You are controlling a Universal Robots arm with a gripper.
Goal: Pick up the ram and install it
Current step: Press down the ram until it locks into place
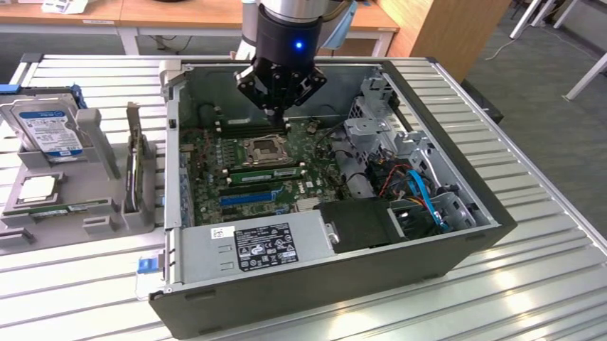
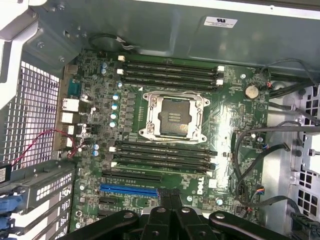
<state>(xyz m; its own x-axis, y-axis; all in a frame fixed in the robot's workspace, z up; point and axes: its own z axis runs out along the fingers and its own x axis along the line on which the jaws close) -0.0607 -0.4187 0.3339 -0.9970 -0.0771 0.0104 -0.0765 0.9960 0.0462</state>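
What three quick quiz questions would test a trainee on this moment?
1. True or false: a silver processor sits in the CPU socket.
2. The pincer hangs over: A the open computer case, B the grey parts holder, C bare table.
3. Fill in: the hard drive stands to the exterior view's ___ of the case.
Key: 1 false; 2 A; 3 left.

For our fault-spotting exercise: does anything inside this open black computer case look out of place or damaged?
The square silver-framed processor socket on the green motherboard sits bare, with no chip or cooler on it. Nothing looks damaged or spilled.
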